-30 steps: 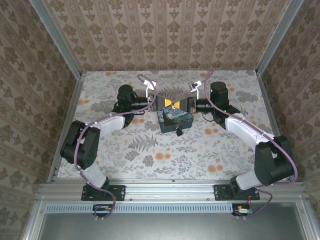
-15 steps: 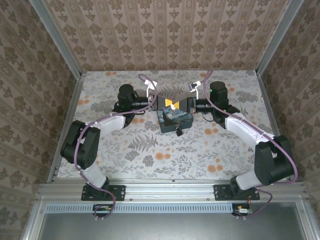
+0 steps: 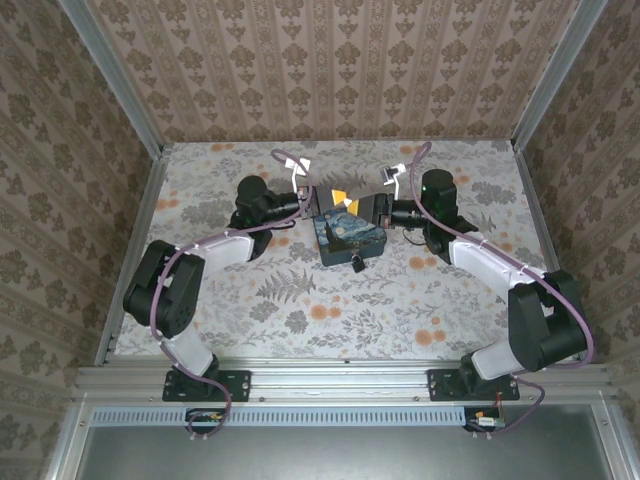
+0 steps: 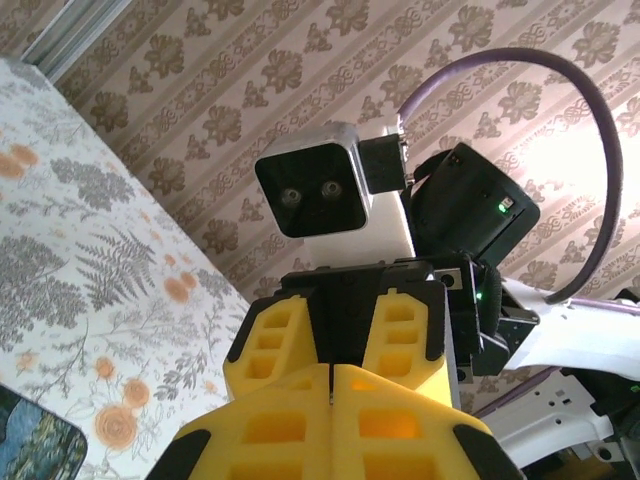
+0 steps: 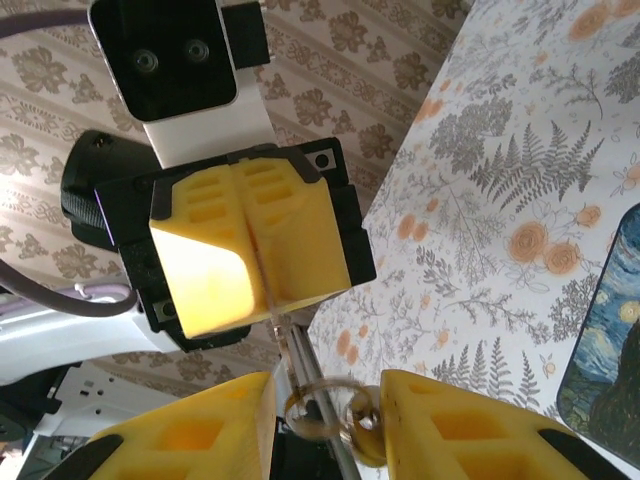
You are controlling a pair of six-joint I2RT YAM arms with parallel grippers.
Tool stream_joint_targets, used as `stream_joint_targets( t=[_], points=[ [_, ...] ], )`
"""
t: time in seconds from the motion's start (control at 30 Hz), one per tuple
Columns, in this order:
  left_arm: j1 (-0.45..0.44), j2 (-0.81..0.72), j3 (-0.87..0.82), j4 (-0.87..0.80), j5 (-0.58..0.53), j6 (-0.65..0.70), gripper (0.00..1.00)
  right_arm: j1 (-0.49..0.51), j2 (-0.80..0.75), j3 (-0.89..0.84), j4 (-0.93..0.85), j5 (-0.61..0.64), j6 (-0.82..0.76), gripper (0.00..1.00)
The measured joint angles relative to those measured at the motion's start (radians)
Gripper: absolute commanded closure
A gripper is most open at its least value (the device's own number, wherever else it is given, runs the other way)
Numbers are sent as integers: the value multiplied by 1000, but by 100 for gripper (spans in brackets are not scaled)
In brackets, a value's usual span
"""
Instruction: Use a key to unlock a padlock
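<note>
1. Left gripper (image 5: 258, 262), centre-left in the right wrist frame, has its yellow fingers pressed flat together on the key (image 5: 285, 350). The key's thin blade pokes out of the seam toward the bottom of the frame.
2. Right gripper (image 5: 328, 395), at the bottom edge, stands partly open. The key ring (image 5: 318, 408) lies in the gap; whether it touches either finger cannot be told.
3. Overhead, the two grippers meet nose to nose at upper centre, a shade higher in the frame than a second ago, with less yellow showing between them.
4. The likely reading is that the key is passing from right to left, and the handover is nearly complete.
5. Just below them, the padlock (image 3: 356, 263) sits at the lower edge of the painted box (image 3: 345, 230) on the floral table (image 3: 300, 300), well apart from the key and not yet opened.
</note>
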Motion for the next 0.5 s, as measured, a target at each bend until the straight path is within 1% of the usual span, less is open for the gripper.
stream_joint_targets(
  t=[0.13, 0.2, 0.3, 0.5],
  points=[
    [-1, 13, 0, 32, 2, -27, 100, 0, 0, 0, 36, 15, 23, 66],
    [-2, 14, 0, 36, 2, -32, 100, 0, 0, 0, 52, 19, 34, 72],
    [-2, 14, -5, 42, 2, -32, 100, 0, 0, 0, 72, 19, 48, 75],
    [-1, 14, -13, 46, 2, -32, 100, 0, 0, 0, 92, 19, 64, 75]
  ],
)
